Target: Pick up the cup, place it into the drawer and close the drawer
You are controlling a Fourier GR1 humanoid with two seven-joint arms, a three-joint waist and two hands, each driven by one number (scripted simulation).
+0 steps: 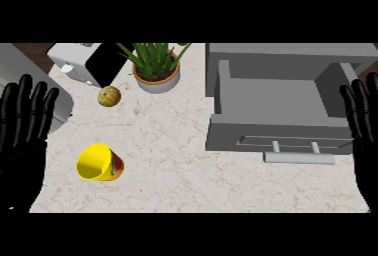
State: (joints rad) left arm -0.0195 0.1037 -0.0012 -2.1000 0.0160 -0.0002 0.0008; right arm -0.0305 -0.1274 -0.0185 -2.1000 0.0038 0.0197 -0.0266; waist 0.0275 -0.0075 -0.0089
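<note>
A yellow cup with a red band stands upright on the marble counter, its mouth facing up. The grey drawer stands pulled open at the right, nothing visible inside, its bar handle toward me. My left hand rests open at the left edge, fingers up, a little left of the cup and not touching it. My right hand rests open at the right edge, beside the drawer's right wall.
A potted green plant stands at the back centre. A small round tan fruit lies to its left. A grey and black appliance occupies the back left corner. The counter's front edge runs below the cup.
</note>
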